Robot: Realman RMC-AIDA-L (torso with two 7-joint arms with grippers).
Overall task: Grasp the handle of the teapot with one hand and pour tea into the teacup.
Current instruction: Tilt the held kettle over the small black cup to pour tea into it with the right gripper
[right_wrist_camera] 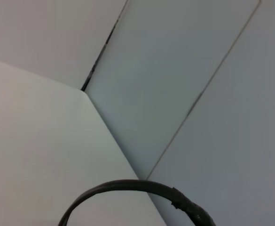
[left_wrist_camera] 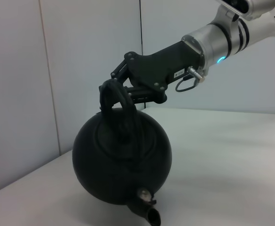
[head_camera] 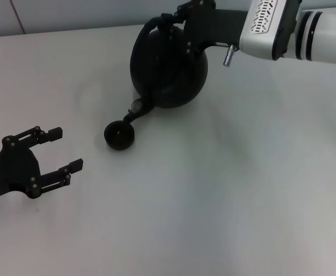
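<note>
The right gripper point(head_camera: 169, 23) is clamped on the handle point(left_wrist_camera: 118, 101), holding the teapot point(head_camera: 169, 69) tipped, spout just over the teacup point(head_camera: 119, 135). The left gripper point(head_camera: 64, 150) hangs open, well apart.

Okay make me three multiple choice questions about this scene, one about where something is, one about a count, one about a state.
1. Where is the teacup?
A. under the spout
B. behind the teapot
C. in the left gripper

2. How many cups are on the table?
A. one
B. two
C. three

3. How is the teapot held?
A. standing flat
B. tipped, spout down
C. upside down on the table

A: the cup sits just below the spout.
A: only one shows.
B: the right gripper grips the handle; the left gripper waits open.
</note>
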